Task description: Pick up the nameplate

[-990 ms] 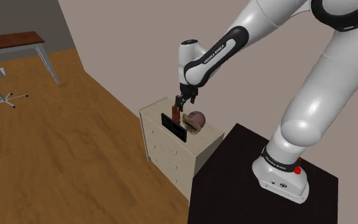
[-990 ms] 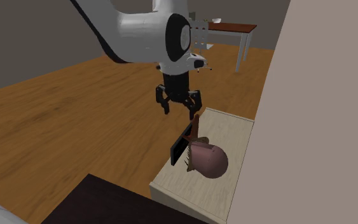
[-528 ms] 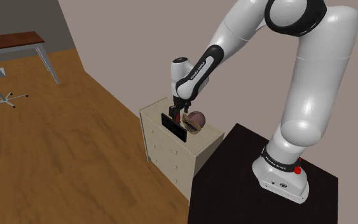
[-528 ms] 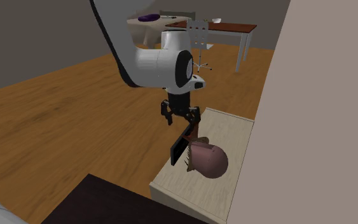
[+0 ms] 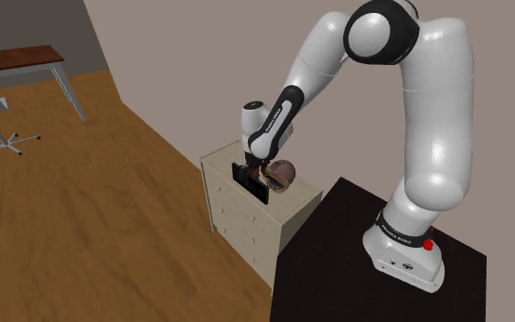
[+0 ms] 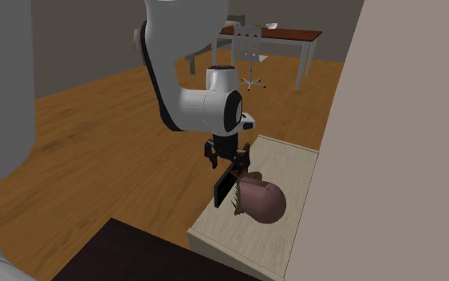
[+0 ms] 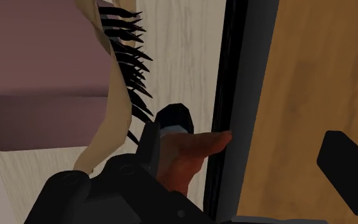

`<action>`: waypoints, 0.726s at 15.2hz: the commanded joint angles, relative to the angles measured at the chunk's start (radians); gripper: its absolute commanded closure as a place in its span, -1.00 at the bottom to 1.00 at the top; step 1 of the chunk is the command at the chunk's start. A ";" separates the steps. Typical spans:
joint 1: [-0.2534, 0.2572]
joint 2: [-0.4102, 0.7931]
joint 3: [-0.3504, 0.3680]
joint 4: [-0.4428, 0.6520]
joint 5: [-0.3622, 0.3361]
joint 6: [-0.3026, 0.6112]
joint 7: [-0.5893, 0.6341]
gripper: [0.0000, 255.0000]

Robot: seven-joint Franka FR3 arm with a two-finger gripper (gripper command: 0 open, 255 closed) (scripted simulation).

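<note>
1. The nameplate [image 5: 253,187] is a thin black slab standing on its long edge. It sits along the front rim of the top of a pale chest of drawers [image 5: 246,224], which is backed against a beige wall [image 5: 200,64].
2. The white arm reaches down from the upper right of the shoulder view. It holds the pincer [image 5: 256,168] pointing downward right at the slab.
3. In the second exterior view, the pincer [image 6: 232,162] sits low over the far, upper end of the nameplate [image 6: 224,190].
4. In the wrist view, the pincer [image 7: 255,130] is released, with its two black tips well apart.
5. One finger [image 7: 171,121] is over the chest's top and the other finger [image 7: 349,167] hangs out over the floor side. The nameplate [image 7: 234,83] runs between them as a dark band.
6. The outer finger stands clear of the slab. Whether the inner one touches it cannot be told.
7. A mauve rounded lump [image 6: 262,199] edged with black bristles lies on the chest top just behind the nameplate. It also appears in the shoulder view [image 5: 283,174] and in the wrist view [image 7: 37,70].
8. A small reddish-brown piece [image 6: 252,171] sits between the lump and the slab. In the wrist view [image 7: 187,156] it is just beside the inner finger.
9. The arm's base is mounted on a black box [image 5: 337,274] next to the chest, over a wooden floor [image 5: 91,210].
</note>
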 commanded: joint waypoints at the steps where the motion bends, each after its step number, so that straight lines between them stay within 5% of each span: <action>1: 0.003 0.031 -0.005 0.009 -0.005 0.019 0.006 -1.00; 4: 0.005 0.053 -0.008 0.014 -0.009 0.035 0.009 -1.00; 5: 0.006 0.047 -0.008 0.010 -0.008 0.034 0.011 1.00; 11: 0.023 0.023 -0.006 -0.007 -0.010 0.026 0.030 1.00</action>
